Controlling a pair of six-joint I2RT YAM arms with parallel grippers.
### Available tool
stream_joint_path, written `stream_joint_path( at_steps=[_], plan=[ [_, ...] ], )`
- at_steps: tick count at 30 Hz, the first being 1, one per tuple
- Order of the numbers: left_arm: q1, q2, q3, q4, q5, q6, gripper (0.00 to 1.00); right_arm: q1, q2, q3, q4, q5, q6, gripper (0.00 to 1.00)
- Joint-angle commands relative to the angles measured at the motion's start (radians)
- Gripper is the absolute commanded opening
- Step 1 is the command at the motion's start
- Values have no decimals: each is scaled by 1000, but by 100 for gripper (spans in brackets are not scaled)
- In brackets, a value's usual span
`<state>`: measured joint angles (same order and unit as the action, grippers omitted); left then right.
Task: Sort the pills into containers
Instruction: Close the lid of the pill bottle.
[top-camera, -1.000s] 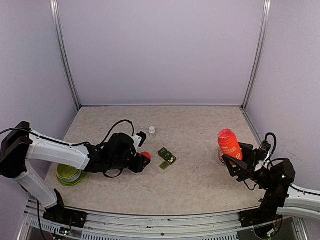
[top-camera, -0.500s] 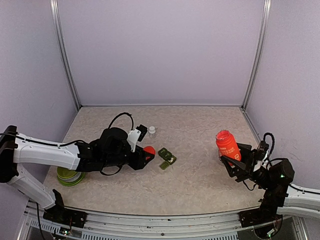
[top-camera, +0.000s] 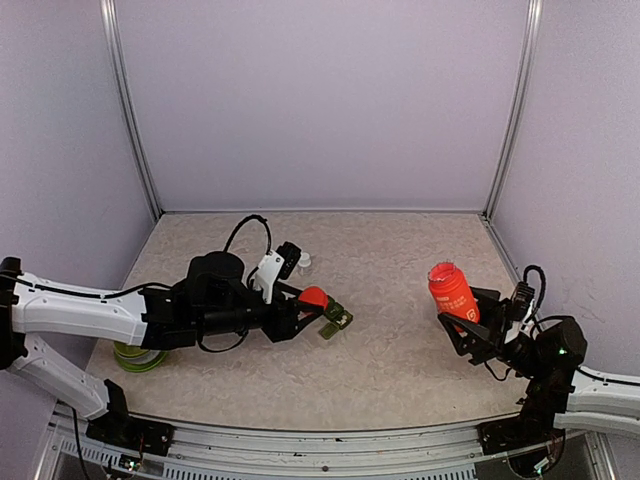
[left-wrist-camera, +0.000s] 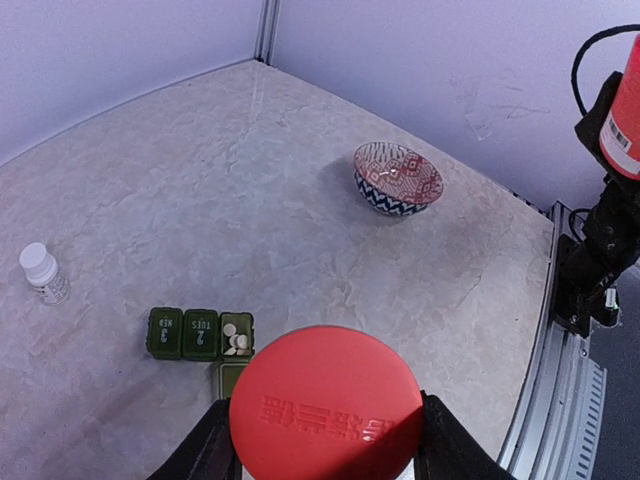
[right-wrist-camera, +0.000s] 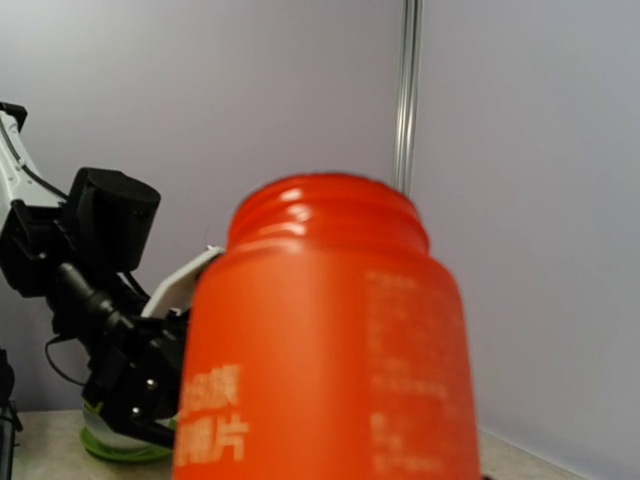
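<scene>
The left gripper (left-wrist-camera: 326, 445) clamped a red cap (left-wrist-camera: 325, 400) close to the containers (left-wrist-camera: 198, 333), which lay near the middle of the table (left-wrist-camera: 300, 200) with one compartment open and white pills (left-wrist-camera: 236, 338) inside, while the right gripper (top-camera: 470, 325) gripped the uncapped red bottle (top-camera: 452, 290) well apart on the right.

The counter (top-camera: 400, 260) is a pale, marbled beige slab. Four things lie on it. Near its middle are the containers (left-wrist-camera: 200, 333), a dark green strip of three joined compartments. In the left wrist view, two lids are shut and the end one is flipped open, showing white pills (left-wrist-camera: 236, 339) inside. A small white bottle (left-wrist-camera: 43, 273) stands upright farther back, well apart from the strip. A lime bowl (top-camera: 135, 355) sits at the left near edge. A patterned bowl (left-wrist-camera: 398, 178) rests toward the right side.
</scene>
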<state>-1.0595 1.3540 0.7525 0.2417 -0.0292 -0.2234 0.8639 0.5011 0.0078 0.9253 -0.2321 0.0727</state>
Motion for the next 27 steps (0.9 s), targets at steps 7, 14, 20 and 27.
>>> stream_joint_path(
  at_steps=[7, 14, 20, 27],
  plan=[
    [-44, -18, -43, 121, 74, 47, 47, 9, 37, -42, 72, -17, 15, 3],
    [-52, -34, -65, 169, 119, 57, 47, 9, 64, -40, 89, -30, 18, 3],
    [-60, -45, -77, 203, 176, 67, 47, 9, 93, -33, 101, -59, 19, 3],
    [-71, -51, -80, 217, 203, 73, 47, 8, 150, -18, 116, -113, 24, 3]
  ],
)
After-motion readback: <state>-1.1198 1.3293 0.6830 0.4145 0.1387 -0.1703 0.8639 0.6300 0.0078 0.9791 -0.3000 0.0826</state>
